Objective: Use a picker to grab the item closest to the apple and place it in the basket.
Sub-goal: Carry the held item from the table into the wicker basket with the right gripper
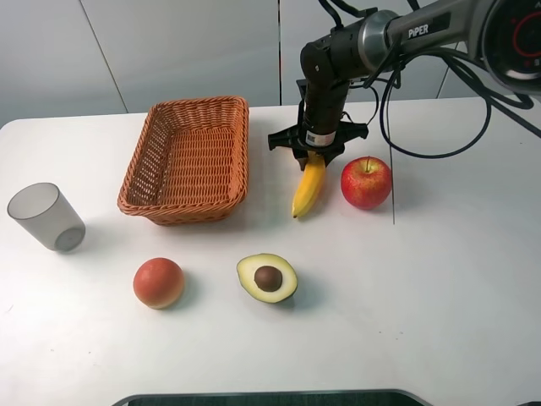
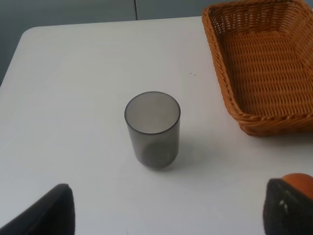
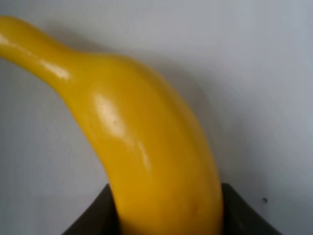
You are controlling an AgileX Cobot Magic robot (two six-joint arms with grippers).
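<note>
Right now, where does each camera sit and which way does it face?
Exterior high: mounted high, looking down on the table; shows the right arm, right tool at the banana beside the apple.
Left wrist: on the left arm, facing the cup and basket; left tool open, fingers at the frame edge.
Right wrist: on the right arm, close on the banana; tool fingers against both its sides.
Shared: exterior and left wrist both see cup and basket.

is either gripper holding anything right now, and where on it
The right gripper has its fingers on either side of the banana, at the end away from the tapered tip. The left gripper is open and holds nothing.
</note>
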